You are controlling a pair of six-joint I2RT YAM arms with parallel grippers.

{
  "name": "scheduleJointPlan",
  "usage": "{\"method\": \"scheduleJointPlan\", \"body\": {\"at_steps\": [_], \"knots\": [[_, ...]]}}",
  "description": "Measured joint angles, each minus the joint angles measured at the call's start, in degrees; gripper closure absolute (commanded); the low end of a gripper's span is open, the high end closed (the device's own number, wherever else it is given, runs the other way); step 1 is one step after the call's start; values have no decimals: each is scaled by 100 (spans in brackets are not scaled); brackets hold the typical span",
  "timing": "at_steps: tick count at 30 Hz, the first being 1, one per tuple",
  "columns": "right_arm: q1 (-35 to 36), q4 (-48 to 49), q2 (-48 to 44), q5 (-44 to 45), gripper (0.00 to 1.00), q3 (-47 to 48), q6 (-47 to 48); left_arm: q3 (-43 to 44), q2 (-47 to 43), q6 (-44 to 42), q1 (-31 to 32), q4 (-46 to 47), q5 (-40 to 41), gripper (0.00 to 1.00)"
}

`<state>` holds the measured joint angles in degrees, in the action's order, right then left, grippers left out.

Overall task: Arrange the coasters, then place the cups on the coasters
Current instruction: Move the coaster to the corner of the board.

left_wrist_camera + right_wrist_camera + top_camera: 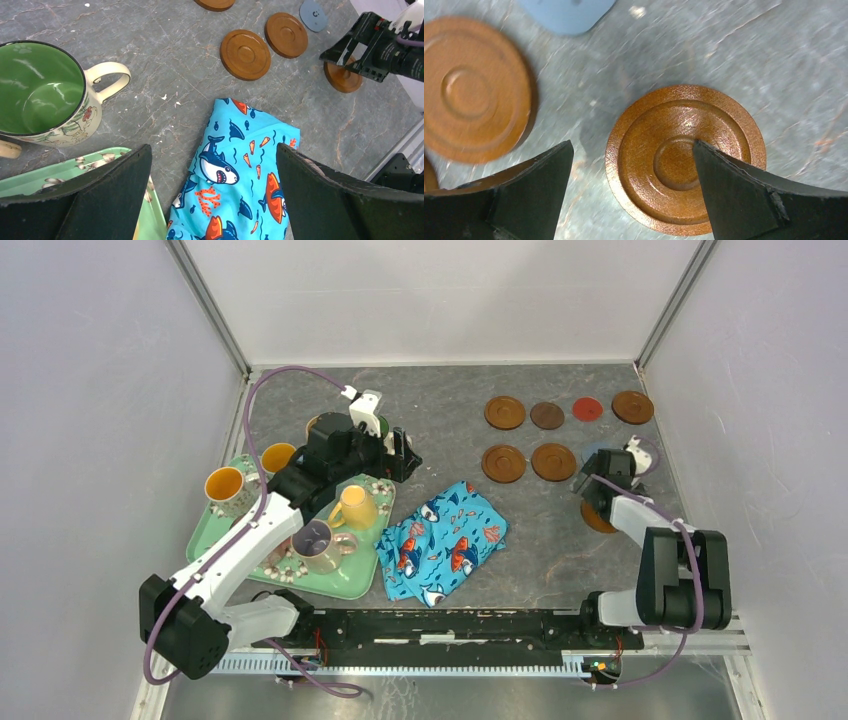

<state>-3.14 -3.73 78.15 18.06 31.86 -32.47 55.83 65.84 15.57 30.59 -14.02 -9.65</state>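
The blue-grey coaster (566, 12) is cut off beyond the right tool (633, 145).

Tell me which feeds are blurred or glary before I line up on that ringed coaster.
Right wrist: the ringed coaster is fairly sharp with a small sheen, but the coaster left of it and the table look smeared. Left wrist: crisp, with white glare streaks inside the green-lined mug. Top external: even, soft light, only faint shadows.

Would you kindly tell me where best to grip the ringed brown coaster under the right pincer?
It is too wide to pinch across; slide it with a fingertip on top: the coaster lies flat on the table, round and handleless.
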Motion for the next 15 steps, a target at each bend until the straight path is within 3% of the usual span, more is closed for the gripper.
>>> {"method": "scheduleJointPlan", "body": {"at_steps": [15], "knots": [[-1296,59,1626,2,2,1552,87,0,-76,0,0,2,0,0]]}}
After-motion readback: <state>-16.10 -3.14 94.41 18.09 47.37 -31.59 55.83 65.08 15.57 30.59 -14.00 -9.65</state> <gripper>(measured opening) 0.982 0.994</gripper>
